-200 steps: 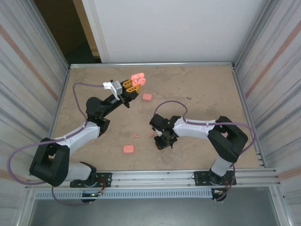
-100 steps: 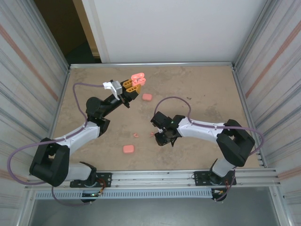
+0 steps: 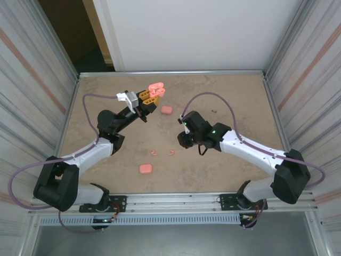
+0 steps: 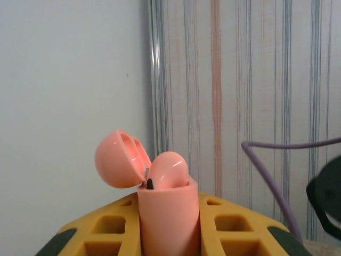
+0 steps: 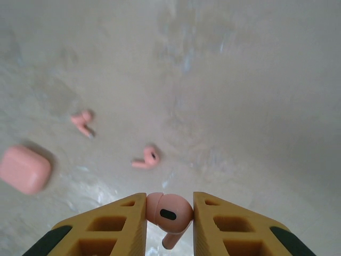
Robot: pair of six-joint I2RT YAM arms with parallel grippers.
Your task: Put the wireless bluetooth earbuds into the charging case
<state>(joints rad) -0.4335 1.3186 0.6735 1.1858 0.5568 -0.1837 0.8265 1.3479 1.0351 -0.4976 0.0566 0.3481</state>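
Carrying step: the right end effector (image 3: 184,140), closed on one earbud (image 5: 166,213), hangs over the middle of the surface (image 3: 240,101). The left end effector (image 3: 151,97) clamps the open case (image 4: 168,224) near the far edge. The next move likely needs the earbud's stem lined up with the case.

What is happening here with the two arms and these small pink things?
The left gripper holds an open charging case up off the table, with one earbud already seated in it. The right gripper pinches a second earbud above the table. Two loose earbuds lie below it, and two closed cases sit on the table too.
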